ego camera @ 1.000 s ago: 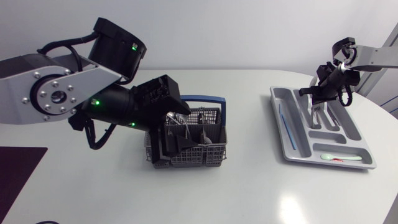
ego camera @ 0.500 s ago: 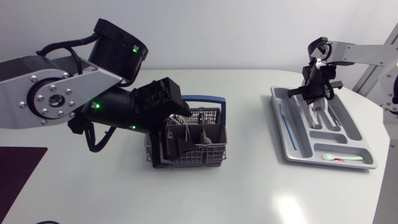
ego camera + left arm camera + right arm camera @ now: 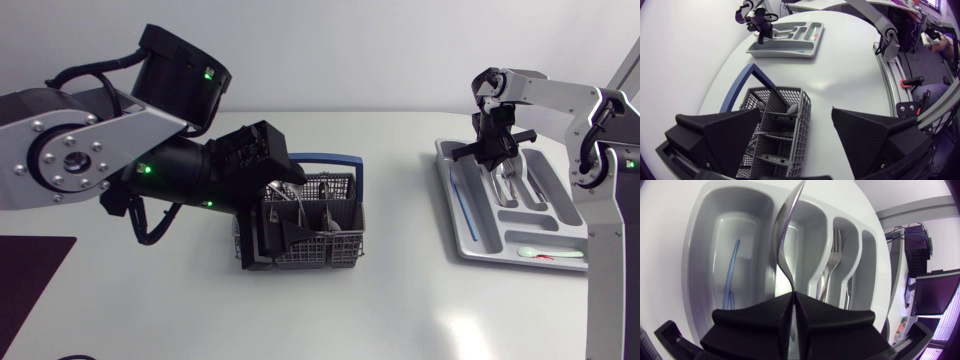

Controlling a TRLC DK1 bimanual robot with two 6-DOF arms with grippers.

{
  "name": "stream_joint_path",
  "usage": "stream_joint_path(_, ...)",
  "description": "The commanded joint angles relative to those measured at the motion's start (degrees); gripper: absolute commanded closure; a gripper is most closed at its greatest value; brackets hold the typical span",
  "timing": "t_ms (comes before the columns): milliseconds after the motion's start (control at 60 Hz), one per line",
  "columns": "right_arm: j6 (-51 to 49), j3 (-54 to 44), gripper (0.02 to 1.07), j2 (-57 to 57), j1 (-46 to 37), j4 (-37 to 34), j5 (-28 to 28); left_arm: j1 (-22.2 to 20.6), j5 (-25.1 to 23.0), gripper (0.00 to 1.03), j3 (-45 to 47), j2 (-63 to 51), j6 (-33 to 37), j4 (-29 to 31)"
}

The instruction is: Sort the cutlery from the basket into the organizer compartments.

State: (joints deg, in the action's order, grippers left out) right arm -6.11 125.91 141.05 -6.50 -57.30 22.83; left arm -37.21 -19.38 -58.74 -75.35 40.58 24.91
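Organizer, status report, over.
Right claw shut on a metal utensil above the organizer. Left claw open over the basket. Fork already in a slot nearby.

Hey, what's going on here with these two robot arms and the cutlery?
The right gripper is shut on a silver metal utensil, holding it over the grey plastic organizer tray, which already has forks and a thin blue stick in its compartments. The left gripper hangs over the grey wire cutlery basket with its fingers open, nothing gripped.
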Motion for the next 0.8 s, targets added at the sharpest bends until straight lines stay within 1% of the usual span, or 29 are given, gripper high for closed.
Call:
stream_joint_path(0,1.63,0.3,0.97,1.86,0.35,-0.62,1.69,0.03,0.04,0.05,1.61,0.82,0.82,-0.47)
stream_joint_path(100,1.71,-0.05,0.93,2.47,0.61,-0.53,2.22,-0.05,0.04,0.05,1.52,0.82,0.73,-0.47)
stream_joint_path(133,1.71,-0.05,0.9,2.65,0.79,-0.62,2.22,-0.14,0.04,0.05,1.44,0.82,0.73,-0.47)
stream_joint_path(217,1.71,0.22,0.89,3.0,0.97,-0.62,2.13,-0.14,0.13,0.05,1.26,0.82,0.56,-0.47)
stream_joint_path(267,1.71,0.57,0.86,3.35,0.97,-0.8,2.13,-0.14,0.13,0.05,1.17,0.82,0.56,-0.47)
stream_joint_path(300,1.71,0.74,0.82,3.44,0.97,-0.8,2.13,-0.05,0.13,0.05,1.17,0.82,0.56,-0.47)
stream_joint_path(400,1.71,0.3,0.8,2.82,0.97,-0.89,1.52,-0.05,0.48,0.05,1.35,1.0,0.64,-0.47)
stream_joint_path(417,1.71,-0.14,0.79,2.3,1.05,-0.89,1.34,-0.05,0.48,0.05,1.35,1.08,0.64,-0.47)
stream_joint_path(450,1.71,-1.28,0.72,1.07,1.23,-0.62,1.25,0.03,0.57,0.05,1.26,1.17,0.64,-0.47)
stream_joint_path(517,1.71,-3.74,0.63,-1.57,1.58,0.34,0.9,0.03,0.74,0.05,1.17,1.35,0.73,-0.47)
stream_joint_path(583,1.63,-6.02,0.57,-3.86,2.02,1.31,0.81,0.03,1.27,0.05,0.82,1.52,0.82,-0.38)
stream_joint_path(633,1.45,-10.51,0.52,-7.81,2.72,3.51,0.46,-0.41,2.06,0.05,0.64,1.61,1.26,-0.38)
stream_joint_path(750,0.84,-17.71,0.51,-13.7,3.6,7.29,-0.42,-1.46,2.33,0.05,1.0,1.79,2.23,-0.38)
stream_joint_path(783,0.57,-20.53,0.51,-15.99,3.95,8.69,-1.3,-1.9,3.2,0.05,1.08,1.35,2.49,-0.38)
